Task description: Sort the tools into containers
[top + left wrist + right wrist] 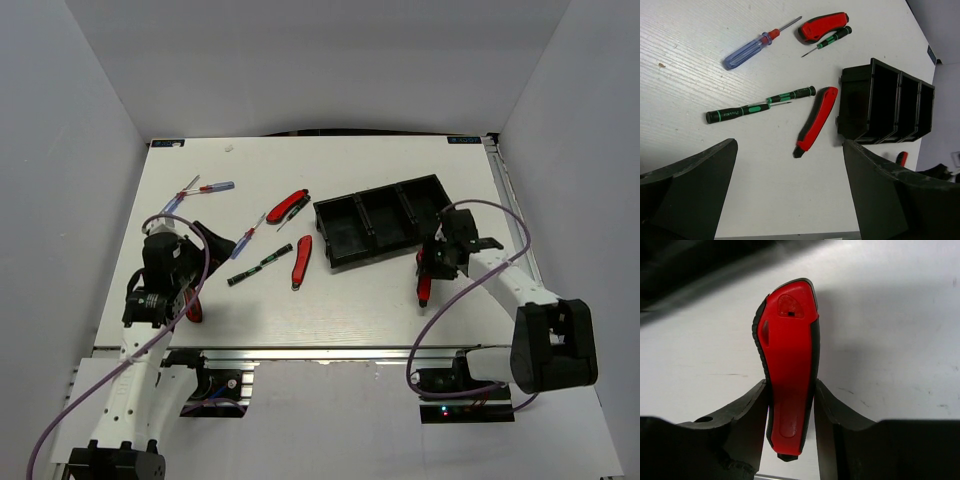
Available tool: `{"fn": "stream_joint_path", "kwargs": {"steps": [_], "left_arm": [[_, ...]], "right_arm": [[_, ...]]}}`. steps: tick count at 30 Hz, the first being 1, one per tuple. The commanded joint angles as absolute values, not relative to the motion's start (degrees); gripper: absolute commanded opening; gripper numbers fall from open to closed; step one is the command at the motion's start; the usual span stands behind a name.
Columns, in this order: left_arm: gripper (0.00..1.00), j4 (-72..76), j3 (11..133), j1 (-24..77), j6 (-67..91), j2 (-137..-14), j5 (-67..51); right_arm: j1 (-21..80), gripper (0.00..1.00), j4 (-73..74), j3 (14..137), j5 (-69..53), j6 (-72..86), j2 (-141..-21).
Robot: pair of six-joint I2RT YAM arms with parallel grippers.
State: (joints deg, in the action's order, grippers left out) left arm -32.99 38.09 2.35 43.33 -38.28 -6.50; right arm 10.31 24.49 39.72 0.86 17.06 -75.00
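— Red pocket knife [790, 340]: where do we see it?
— At five o'clock from the black tray [375, 252], outside it, our right end effector [790, 410] clamped on its sides
— And our left end effector [789, 147]?
— Jaws wide apart, holding nothing

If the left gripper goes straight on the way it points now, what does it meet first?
The left gripper would likely meet the near end of the red knife first; depth is unclear, so it may touch the table before.
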Motion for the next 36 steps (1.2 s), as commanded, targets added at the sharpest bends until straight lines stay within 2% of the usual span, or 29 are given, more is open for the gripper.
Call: {"fn": "stream_joint_path", "kwargs": {"steps": [1,6,9,14,23,31,32,35,36], "left_arm": [[0.98,-32.08,40.34,2.29,42.54,-38.93,-5.98],[0.98,-29.36,40.08,2.28,42.01,-39.02,-6.59],[0.98,-28.04,39.82,2.20,41.31,-39.81,-7.12],[0.98,-26.90,40.60,2.20,40.08,-42.97,-8.09],[0.98,-27.86,42.72,2.20,36.39,-42.98,-5.98],[0.98,-28.04,41.57,2.28,37.62,-41.48,-5.01],[0.98,-28.04,41.57,2.20,37.62,-41.48,-5.18],[0.97,-28.74,41.92,2.20,38.05,-41.31,-5.36],[0.97,-29.35,42.18,2.20,38.14,-41.05,-5.45]], "right_arm": [[10.72,0.00,27.50,46.57,-6.23,13.64,-70.32],[10.99,0.00,28.30,50.44,-14.23,7.13,-63.91],[11.07,0.00,25.51,54.03,-17.40,-1.03,-64.68],[10.64,0.00,20.66,61.69,-17.94,-19.74,-73.11],[4.93,0.00,18.28,73.37,-16.35,-25.04,-89.28],[4.22,0.06,16.09,80.50,-14.68,-28.83,-99.13],[4.13,0.08,16.17,81.20,-14.59,-28.83,-100.97],[3.96,0.27,16.35,82.53,-13.80,-28.30,-103.35],[3.96,0.45,16.26,82.36,-13.45,-28.04,-103.71]]}}
